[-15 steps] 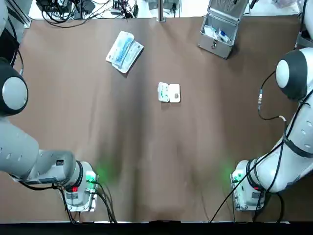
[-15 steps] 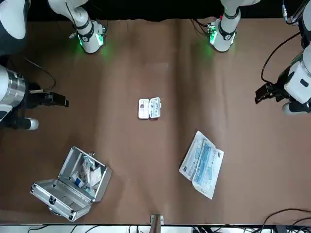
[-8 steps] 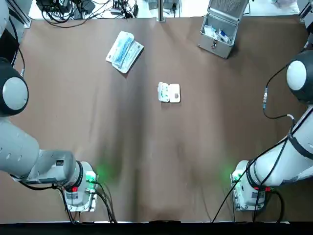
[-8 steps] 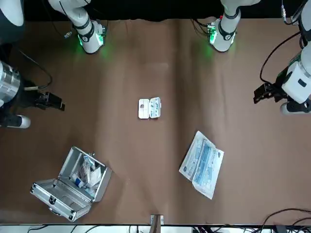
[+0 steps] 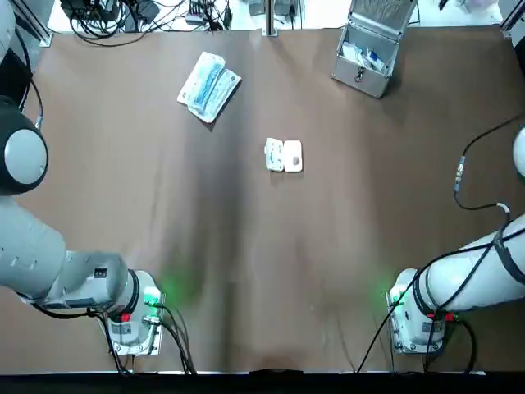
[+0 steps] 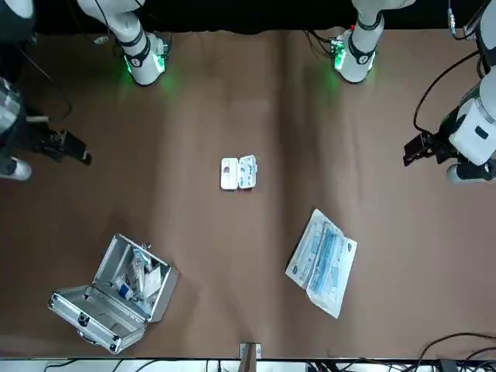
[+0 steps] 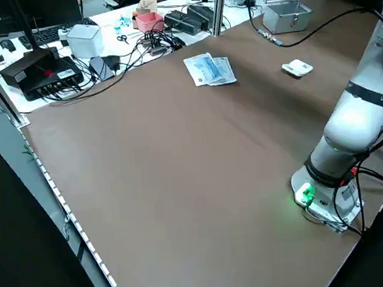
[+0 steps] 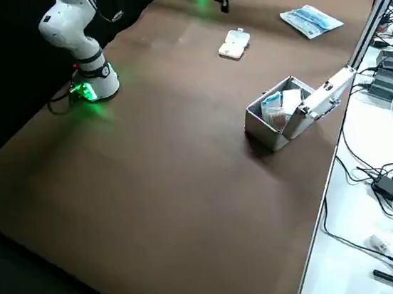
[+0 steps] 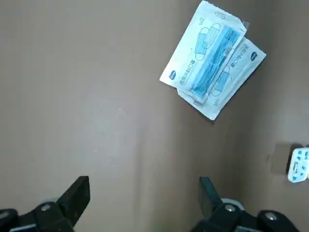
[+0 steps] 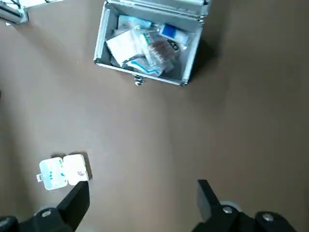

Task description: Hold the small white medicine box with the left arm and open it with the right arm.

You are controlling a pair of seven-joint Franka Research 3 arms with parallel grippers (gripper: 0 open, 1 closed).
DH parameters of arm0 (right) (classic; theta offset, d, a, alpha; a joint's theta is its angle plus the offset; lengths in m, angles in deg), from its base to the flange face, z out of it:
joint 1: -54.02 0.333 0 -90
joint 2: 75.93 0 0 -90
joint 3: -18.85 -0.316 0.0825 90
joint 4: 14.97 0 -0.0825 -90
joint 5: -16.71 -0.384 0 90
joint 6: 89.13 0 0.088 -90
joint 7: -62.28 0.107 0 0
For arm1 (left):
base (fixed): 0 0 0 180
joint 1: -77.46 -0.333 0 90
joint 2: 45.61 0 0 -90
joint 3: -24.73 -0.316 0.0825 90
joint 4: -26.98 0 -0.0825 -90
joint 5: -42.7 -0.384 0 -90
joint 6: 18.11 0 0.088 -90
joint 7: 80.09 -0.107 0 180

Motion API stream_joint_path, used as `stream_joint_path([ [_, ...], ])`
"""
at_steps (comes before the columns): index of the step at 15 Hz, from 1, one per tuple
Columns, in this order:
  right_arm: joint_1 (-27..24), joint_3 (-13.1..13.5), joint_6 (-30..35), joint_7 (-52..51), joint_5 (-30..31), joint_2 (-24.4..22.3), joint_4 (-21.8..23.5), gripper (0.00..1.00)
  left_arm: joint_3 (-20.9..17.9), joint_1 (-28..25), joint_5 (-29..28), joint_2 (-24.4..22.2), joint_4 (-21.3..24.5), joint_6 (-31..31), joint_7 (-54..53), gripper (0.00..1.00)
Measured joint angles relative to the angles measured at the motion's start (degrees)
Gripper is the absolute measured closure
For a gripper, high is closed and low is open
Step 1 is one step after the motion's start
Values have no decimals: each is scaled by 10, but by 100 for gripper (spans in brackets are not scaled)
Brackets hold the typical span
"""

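The small white medicine box (image 5: 284, 155) lies open on the brown table's middle, its two halves flat side by side (image 6: 238, 172). Neither gripper touches it. My left gripper (image 6: 414, 149) hangs well off to the table's left side, open and empty; in its wrist view (image 9: 142, 187) the box (image 9: 298, 164) shows far off at the edge. My right gripper (image 6: 71, 148) hangs out by the table's right edge, open and empty (image 10: 141, 189), with the box (image 10: 63, 171) a good way from its fingers.
A pack of blue face masks (image 5: 208, 86) lies at the far left of the table. An open metal case (image 5: 369, 49) with supplies stands at the far right. Cables and electronics (image 7: 54, 61) sit beyond the table's edge. Both arm bases (image 5: 131, 316) glow green at the near edge.
My right arm has swung farther out toward the table's right edge, away from the box. The left gripper has barely shifted. The box has not moved.
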Motion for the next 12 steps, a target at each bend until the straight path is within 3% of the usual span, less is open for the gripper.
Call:
stream_joint_path([
  [4,-2,-3,7,0,21,-39,14,1,0,0,0,0,0,1,0,0],
  [12,-31,3,19,-49,25,-41,15,1,-2,0,0,0,0,3,0,0],
])
